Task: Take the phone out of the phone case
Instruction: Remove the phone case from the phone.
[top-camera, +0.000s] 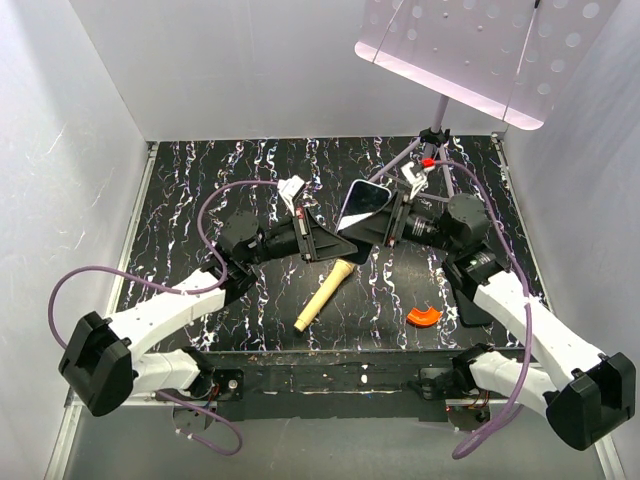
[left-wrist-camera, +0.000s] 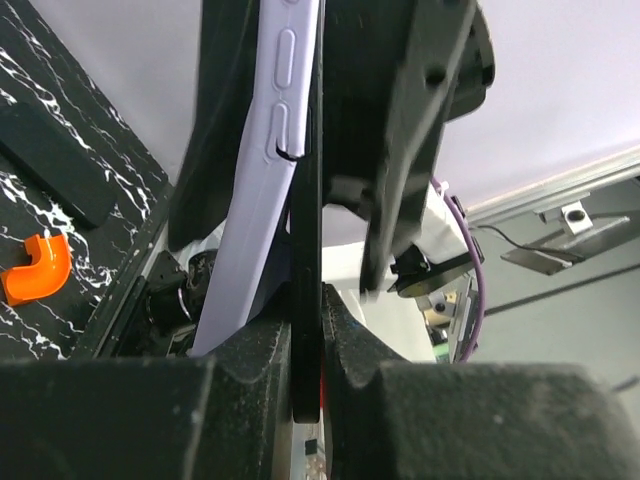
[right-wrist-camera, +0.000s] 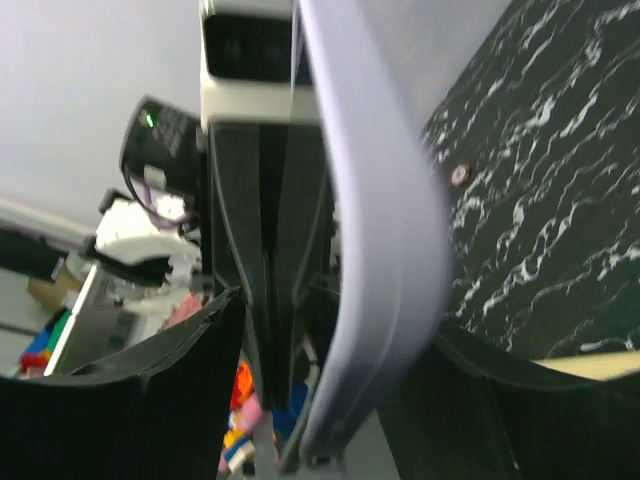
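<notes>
The phone (top-camera: 362, 203), a black slab with a glossy screen, is held tilted above the middle of the table between both arms. My left gripper (top-camera: 340, 243) is shut on the phone's thin black edge (left-wrist-camera: 308, 300); the pads press both faces. The lavender phone case (left-wrist-camera: 262, 200) bows away from the phone on one side, its side-button strip showing. My right gripper (right-wrist-camera: 335, 320) stands open, its fingers wide apart around the blurred, bent case (right-wrist-camera: 385, 240) and the dark phone (right-wrist-camera: 275, 270). In the top view the right gripper (top-camera: 383, 228) is at the phone's lower right end.
An orange curved piece (top-camera: 423, 316) and a cream wooden stick (top-camera: 322, 295) lie on the black marbled table (top-camera: 200, 190). A dull black flat rectangle (top-camera: 472, 303) lies partly under the right arm. A perforated panel on a stand (top-camera: 470, 45) rises at the back right. White walls enclose the table.
</notes>
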